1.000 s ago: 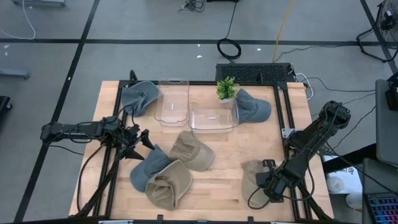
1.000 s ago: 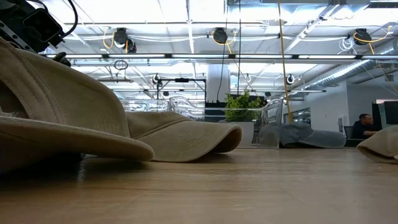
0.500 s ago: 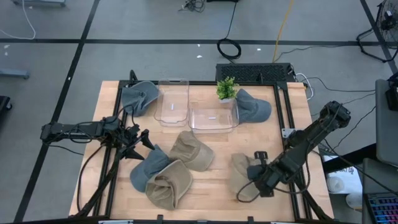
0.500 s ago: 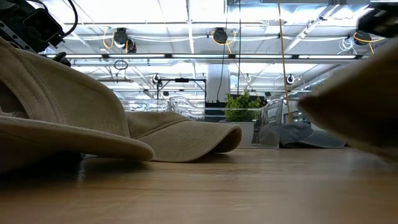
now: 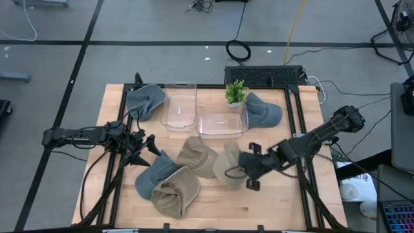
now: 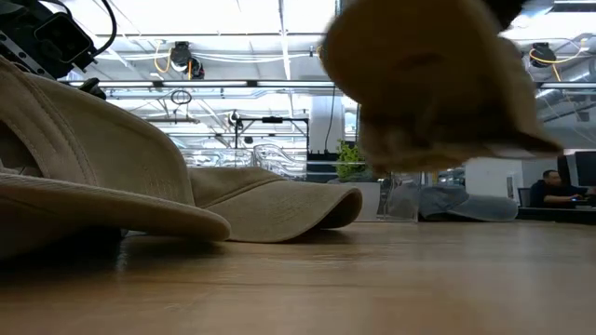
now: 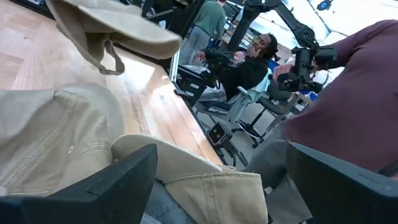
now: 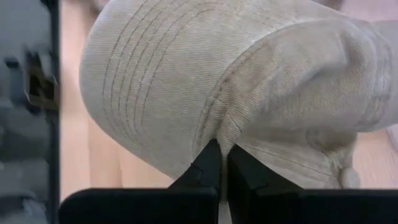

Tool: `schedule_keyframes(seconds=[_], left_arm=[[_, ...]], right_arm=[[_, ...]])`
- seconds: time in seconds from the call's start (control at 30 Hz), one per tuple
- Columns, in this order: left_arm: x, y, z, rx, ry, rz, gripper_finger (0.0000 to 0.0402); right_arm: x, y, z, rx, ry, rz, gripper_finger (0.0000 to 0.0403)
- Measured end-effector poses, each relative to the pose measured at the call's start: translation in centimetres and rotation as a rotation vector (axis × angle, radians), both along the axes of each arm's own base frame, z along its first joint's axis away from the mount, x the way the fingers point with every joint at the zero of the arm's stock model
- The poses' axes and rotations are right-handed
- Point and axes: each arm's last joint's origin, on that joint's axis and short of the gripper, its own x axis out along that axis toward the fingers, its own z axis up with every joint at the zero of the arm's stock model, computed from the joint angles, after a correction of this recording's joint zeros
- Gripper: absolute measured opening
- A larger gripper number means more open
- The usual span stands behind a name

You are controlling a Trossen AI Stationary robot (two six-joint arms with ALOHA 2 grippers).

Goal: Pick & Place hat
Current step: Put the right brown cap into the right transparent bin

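Right gripper (image 8: 221, 163) has its jaws pinched on the tan hat (image 5: 228, 167), holding it clear of the counter (image 5: 284, 207) near the middle. Keep the carry high and steady toward the clear bins (image 5: 222, 122) (my guess at the drop spot), since only a fold of fabric is held and it could slip. Another tan hat (image 5: 197, 155) lies just beside the path; plant (image 5: 235, 92) and grey cap (image 5: 264, 110) crowd the bin's far side. Left gripper (image 5: 153, 145) waits at the left, jaws spread, near the grey hat (image 5: 154, 173).
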Motion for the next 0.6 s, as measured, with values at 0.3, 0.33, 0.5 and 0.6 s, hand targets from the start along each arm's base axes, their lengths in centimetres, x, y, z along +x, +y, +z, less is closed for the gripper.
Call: schedule_keyframes(seconds=[0.3,0.33,0.5,0.6], left_arm=[[0.0,0.0,0.0,0.0,0.0,0.0,0.0361],[0.0,0.0,0.0,0.0,0.0,0.001,0.0361],[0.0,0.0,0.0,0.0,0.0,0.0,0.0361],[0.0,0.0,0.0,0.0,-0.001,0.0,0.0361]], right_arm=[[2.4,-1.9,1.2,0.034,-0.189,-0.052,0.0],[2.5,-2.0,1.3,0.026,-0.208,-0.064,0.0],[3.3,-2.3,2.1,-0.021,-0.329,-0.063,0.0],[3.9,-2.6,2.8,-0.013,-0.41,-0.064,0.0]])
